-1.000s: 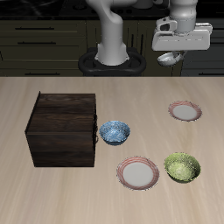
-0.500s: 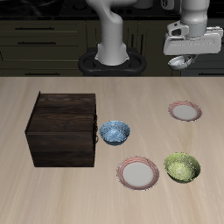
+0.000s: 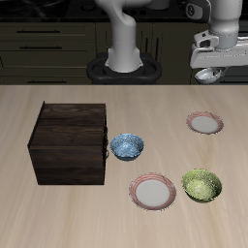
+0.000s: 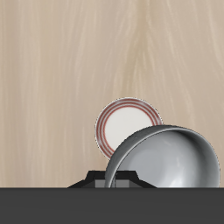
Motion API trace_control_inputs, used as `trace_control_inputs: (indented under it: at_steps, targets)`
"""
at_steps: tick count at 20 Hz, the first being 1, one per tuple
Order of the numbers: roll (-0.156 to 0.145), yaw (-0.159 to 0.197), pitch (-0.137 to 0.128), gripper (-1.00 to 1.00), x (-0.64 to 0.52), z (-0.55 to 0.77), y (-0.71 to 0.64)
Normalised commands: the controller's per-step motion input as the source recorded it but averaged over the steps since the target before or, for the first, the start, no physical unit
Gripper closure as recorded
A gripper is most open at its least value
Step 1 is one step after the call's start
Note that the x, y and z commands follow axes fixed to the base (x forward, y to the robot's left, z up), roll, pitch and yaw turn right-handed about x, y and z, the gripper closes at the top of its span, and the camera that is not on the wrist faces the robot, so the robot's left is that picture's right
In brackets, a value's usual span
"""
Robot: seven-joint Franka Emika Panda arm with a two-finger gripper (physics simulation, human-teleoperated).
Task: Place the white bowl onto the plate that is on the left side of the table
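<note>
My gripper (image 3: 210,70) is shut on the white bowl (image 3: 204,77) and holds it high in the air, above the table's back edge. The bowl hangs tilted from the fingers. The plate (image 3: 204,122), small with a pinkish-red rim and pale centre, lies on the table below the gripper and nearer the front edge. In the wrist view the glossy grey bowl (image 4: 166,162) fills the near field and its rim overlaps the edge of the plate (image 4: 128,125) far beneath it.
A dark wooden box (image 3: 70,142) stands on the table's other side. A blue patterned bowl (image 3: 127,146) sits beside it. A larger pink-rimmed plate (image 3: 153,191) and a green speckled bowl (image 3: 201,185) lie near the front edge. The robot's base (image 3: 124,66) is at the back.
My gripper has carried the white bowl sideways, away from the robot's base and toward the side of the small plate, and slightly lower. Nothing on the table has moved.
</note>
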Motion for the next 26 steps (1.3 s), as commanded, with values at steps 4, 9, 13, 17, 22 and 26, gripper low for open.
trace_control_inputs:
  at_steps: [4, 9, 13, 17, 22, 26]
  targets:
    - [-0.020, 0.034, 0.023, 1.00, 0.16, -0.31, 0.00]
    - [-0.030, 0.027, 0.009, 1.00, 0.08, -0.25, -0.06]
    - [-0.017, -0.001, 0.067, 1.00, 0.08, -0.41, -0.07]
    - [-0.035, 0.013, 0.032, 1.00, 0.08, -0.37, -0.07]
    - [-0.026, 0.016, 0.046, 1.00, 0.07, -0.44, 0.02]
    - [-0.018, 0.026, -0.005, 1.00, -0.03, -0.24, 0.11]
